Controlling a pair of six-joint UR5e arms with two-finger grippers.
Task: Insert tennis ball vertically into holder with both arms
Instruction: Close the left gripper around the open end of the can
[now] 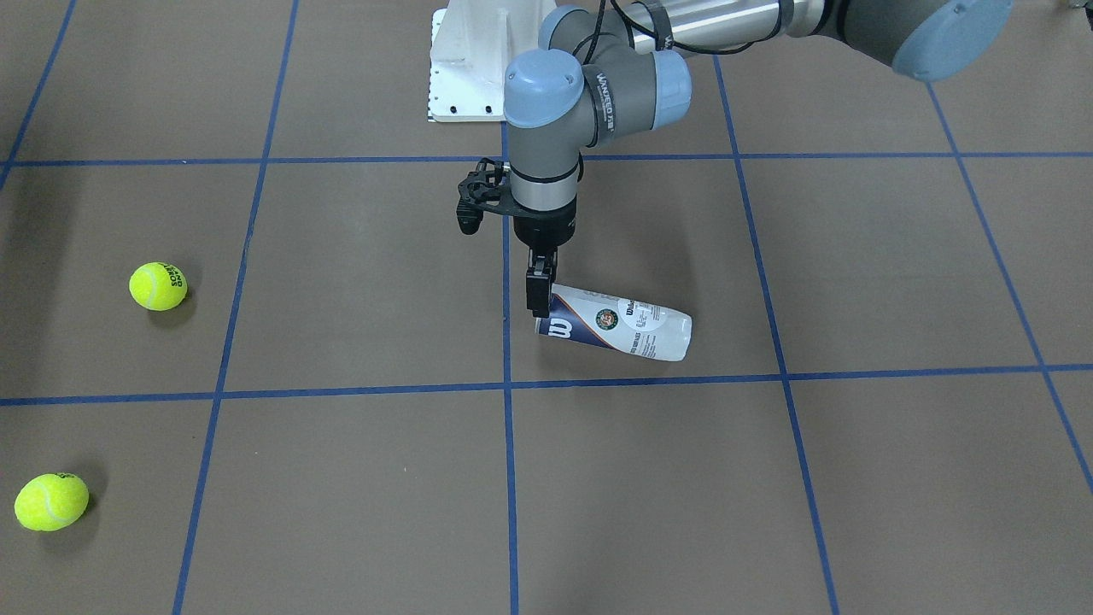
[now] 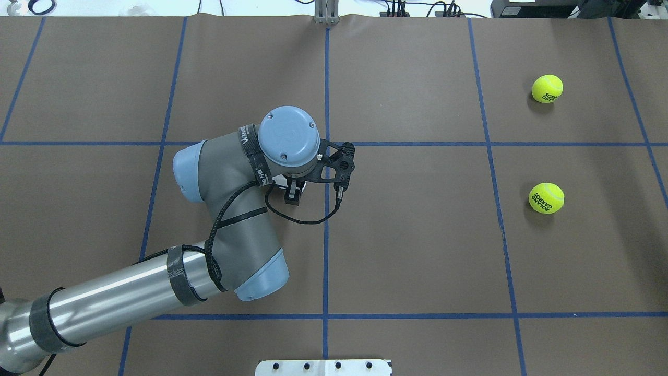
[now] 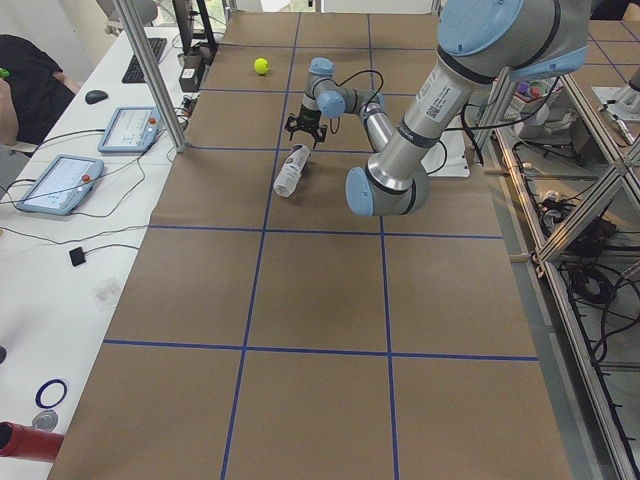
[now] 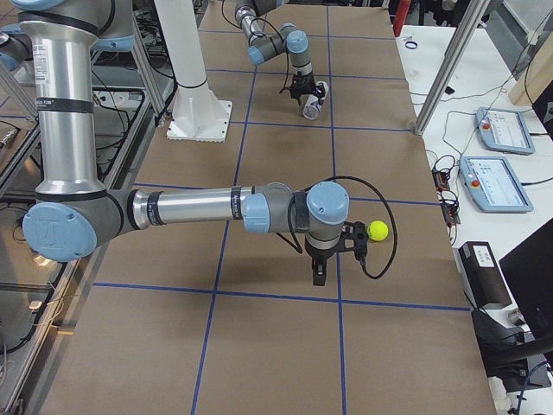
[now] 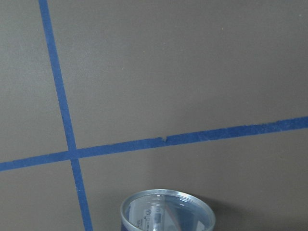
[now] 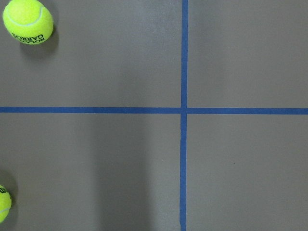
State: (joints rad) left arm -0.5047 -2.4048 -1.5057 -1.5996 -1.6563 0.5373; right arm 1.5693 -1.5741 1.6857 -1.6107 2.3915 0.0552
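The white pedestal base (image 1: 470,68) stands nearest the robot, on the robot's side of the holder (image 1: 615,329). The holder lies on the brown worktop (image 1: 854,470) just beside a crossing of blue tape lines (image 1: 507,386), its labelled body slanting away from the left end effector (image 1: 540,292). That end effector points straight down at the holder's W-marked end, its fingers spread wide and not gripping the holder.

The front-facing view and the exterior left view show the holder's whole length. From overhead the left arm (image 2: 229,209) covers it. The left wrist view shows only its clear open rim (image 5: 167,211), facing the camera.

To the robot's right of the holder, well apart from it, lie two yellow tennis balls. One (image 1: 158,285) is about level with the holder; the other (image 1: 51,501) lies farther from the robot.

The right end effector (image 4: 318,272) appears only in the exterior right view, hanging over the worktop near a ball (image 4: 378,231). Whether it is spread or closed cannot be told. Its wrist view shows both balls at the frame's left edge, one whole (image 6: 28,21) and one cut off (image 6: 2,202).
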